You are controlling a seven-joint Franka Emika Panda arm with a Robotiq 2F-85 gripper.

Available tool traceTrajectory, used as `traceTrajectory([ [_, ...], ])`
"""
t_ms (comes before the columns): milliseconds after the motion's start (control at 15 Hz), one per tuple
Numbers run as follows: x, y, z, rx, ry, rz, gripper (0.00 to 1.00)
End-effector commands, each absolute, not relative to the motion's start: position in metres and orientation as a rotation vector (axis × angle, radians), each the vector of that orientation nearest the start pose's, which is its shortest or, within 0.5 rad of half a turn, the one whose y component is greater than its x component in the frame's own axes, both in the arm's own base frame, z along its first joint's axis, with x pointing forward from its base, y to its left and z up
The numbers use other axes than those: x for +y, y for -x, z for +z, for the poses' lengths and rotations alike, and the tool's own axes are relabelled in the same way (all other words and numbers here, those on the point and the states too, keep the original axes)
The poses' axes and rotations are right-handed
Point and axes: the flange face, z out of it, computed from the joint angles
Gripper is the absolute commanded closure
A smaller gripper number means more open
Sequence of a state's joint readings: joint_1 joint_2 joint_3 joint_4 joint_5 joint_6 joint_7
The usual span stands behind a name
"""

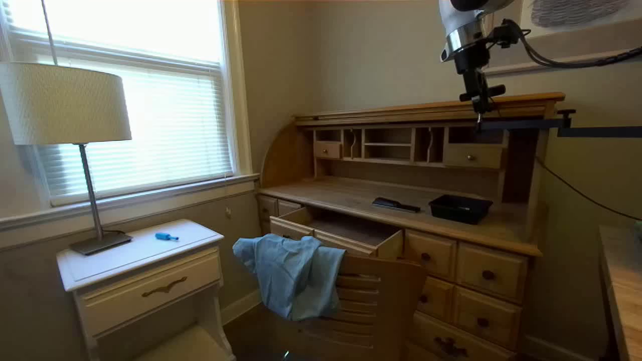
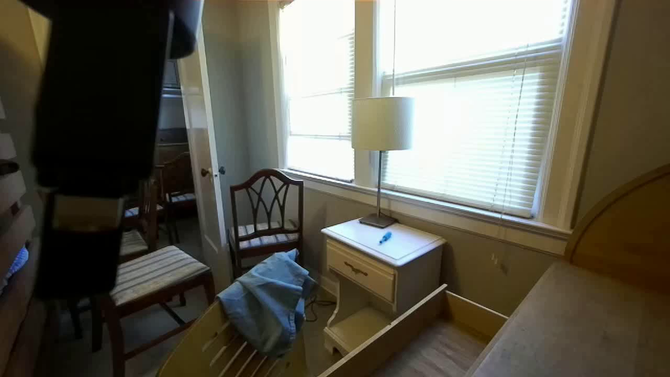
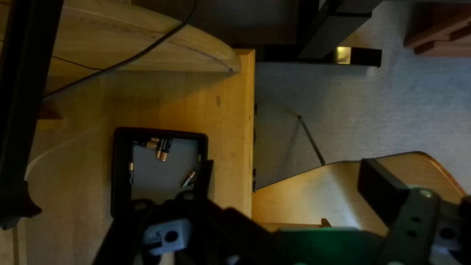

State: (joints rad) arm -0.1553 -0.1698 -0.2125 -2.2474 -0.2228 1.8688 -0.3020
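Black jaws gape — somewhere above the tray (image 3: pixel 158 175), seemingly (batteries (image 3: pixel 164 148) inside).

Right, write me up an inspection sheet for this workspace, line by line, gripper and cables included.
Surface: wooden roll-top desk, rolled open; a drawer is pulled out.
Work items: black tray on the desk, several batteries inside.
Clutter: black brush-like object near the tray; blue cloth over a chair back; small blue object on the white nightstand.
Gripper: open, raised above the desk's work surface; nothing held between its fingers.
Cables: black cable crossing the wrist view; more cables run off from the arm.
Surroundings: lamp on the nightstand, blinds-covered window, striped-seat chairs, a black horizontal bar.
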Motion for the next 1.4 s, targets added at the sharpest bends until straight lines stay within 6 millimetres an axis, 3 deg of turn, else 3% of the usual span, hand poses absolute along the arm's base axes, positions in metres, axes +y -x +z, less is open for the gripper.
traceTrajectory([
  [0,-0.186,-0.431,0.421,-0.047,3.206,0.41,0.0],
  [200,-0.186,-0.431,0.421,-0.047,3.206,0.41,0.0],
  [400,-0.2,-0.447,0.415,-0.032,3.278,0.288,0.0],
  [667,-0.221,-0.479,0.4,0.0,3.365,0.031,0.0],
  [933,-0.235,-0.523,0.381,0.049,3.409,-0.121,0.0],
  [1333,-0.256,-0.588,0.357,0.195,3.457,-0.099,0.0],
])
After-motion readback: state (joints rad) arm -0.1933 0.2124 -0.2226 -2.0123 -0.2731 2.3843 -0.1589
